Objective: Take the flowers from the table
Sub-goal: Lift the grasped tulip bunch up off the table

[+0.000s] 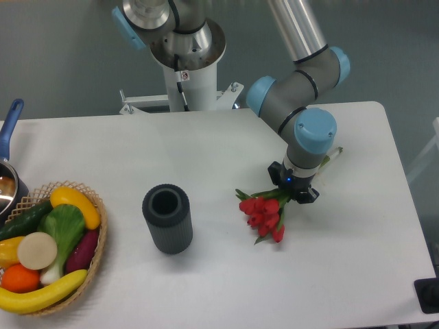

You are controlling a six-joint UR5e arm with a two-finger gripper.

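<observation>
The flowers (264, 213), a bunch of red tulip buds with green leaves, lie just right of the middle of the white table (206, 274). Their pale stems run up and to the right under the arm, and the stem end (334, 153) pokes out beyond the wrist. My gripper (293, 189) points straight down over the stems, just behind the buds, and is shut on them. The wrist hides the fingers for the most part. The buds look slightly raised, with a small shadow under them.
A dark ribbed cylinder cup (167, 218) stands upright left of the flowers. A wicker basket (96, 205) of toy fruit and vegetables sits at the front left edge. A pot with a blue handle (10, 123) is at the far left. The robot base (185, 62) is behind the table.
</observation>
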